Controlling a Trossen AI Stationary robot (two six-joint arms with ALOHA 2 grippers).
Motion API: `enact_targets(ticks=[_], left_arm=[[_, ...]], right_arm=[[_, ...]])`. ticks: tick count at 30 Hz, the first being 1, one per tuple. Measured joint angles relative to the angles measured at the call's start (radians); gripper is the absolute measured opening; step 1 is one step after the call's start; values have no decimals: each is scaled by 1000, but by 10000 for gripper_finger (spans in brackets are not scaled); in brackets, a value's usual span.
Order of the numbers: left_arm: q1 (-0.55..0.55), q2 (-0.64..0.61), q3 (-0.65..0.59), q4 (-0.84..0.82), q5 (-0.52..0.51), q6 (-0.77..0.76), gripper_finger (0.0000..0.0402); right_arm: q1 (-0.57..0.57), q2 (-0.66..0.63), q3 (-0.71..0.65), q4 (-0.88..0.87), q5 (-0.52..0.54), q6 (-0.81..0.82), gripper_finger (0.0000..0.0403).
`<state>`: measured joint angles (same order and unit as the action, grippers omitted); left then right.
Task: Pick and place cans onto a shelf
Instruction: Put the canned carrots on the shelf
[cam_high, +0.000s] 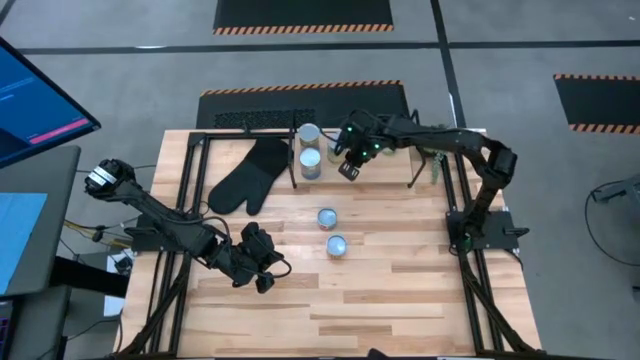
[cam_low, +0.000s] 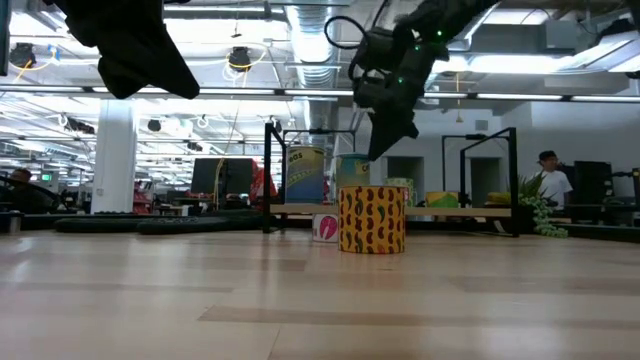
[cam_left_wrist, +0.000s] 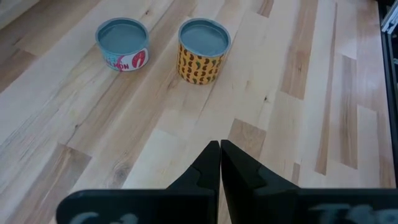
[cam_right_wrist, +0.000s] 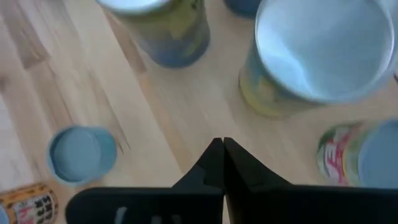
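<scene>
We found the right gripper (cam_high: 351, 163) raised above the shelf (cam_high: 385, 173) at the table's far side, its fingers (cam_right_wrist: 211, 163) pressed together with nothing between them. At the upper right of the right wrist view stood a large green-yellow can (cam_right_wrist: 317, 53), with a second tall can (cam_right_wrist: 166, 28) beside it and a red-and-white can (cam_right_wrist: 357, 155) at the edge. From above, those shelf cans (cam_high: 309, 150) stood just left of the claw, beside a black oven mitt (cam_high: 245, 177).

The left gripper (cam_high: 262, 262) hovered over the near left of the plank tabletop (cam_high: 400, 290), closed and empty as well. Ahead of it stood two short cans, a yellow pepper-print can (cam_left_wrist: 203, 50) and a pink-labelled can (cam_left_wrist: 122, 44), near each other but apart, well clear of both claws.

The low view showed the labels side-on, the pepper can (cam_low: 372, 219) in front and the pink one (cam_low: 326, 228) behind, and a person (cam_low: 549, 180) standing in the room beyond.
</scene>
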<state>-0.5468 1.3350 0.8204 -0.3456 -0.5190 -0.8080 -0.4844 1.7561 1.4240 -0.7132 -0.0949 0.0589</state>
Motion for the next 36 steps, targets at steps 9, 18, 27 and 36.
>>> enact_targets(ticks=[9,18,27,36], left_arm=[[0,0,0,0,0,-1,0],[0,0,0,0,0,-8,0],[0,0,0,0,0,-29,0],[0,0,0,0,0,-46,0]], right_arm=[[-27,-2,-37,134,-15,-18,18],[-48,-1,-60,168,-14,-36,11],[-74,-1,-60,218,-10,-40,18],[-103,-1,-60,228,-8,-41,17]])
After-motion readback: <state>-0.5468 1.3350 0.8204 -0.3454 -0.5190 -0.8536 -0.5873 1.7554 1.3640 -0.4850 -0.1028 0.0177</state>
